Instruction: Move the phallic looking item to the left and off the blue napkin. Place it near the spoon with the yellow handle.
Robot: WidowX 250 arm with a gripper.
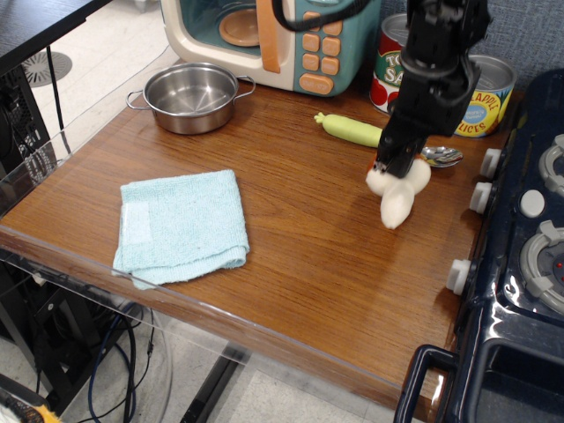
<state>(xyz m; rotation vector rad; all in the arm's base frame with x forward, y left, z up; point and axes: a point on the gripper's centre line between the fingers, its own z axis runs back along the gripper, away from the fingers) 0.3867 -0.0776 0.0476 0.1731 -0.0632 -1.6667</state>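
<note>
The plush mushroom (397,196) hangs with its cream-white stem pointing down and forward; its orange-red cap is hidden by the gripper. My black gripper (394,164) is shut on its top and holds it just above the wooden table, right in front of the spoon. The spoon with the yellow-green handle (352,130) lies behind it, its metal bowl (441,156) partly hidden by the arm. The aqua-blue napkin (182,226) lies folded near the table's front left, bare, far from the gripper.
A steel pot (191,96) and a toy microwave (273,40) stand at the back left. A tomato sauce can (388,66) and a pineapple can (485,97) stand at the back right. A dark blue toy stove (520,256) borders the right side.
</note>
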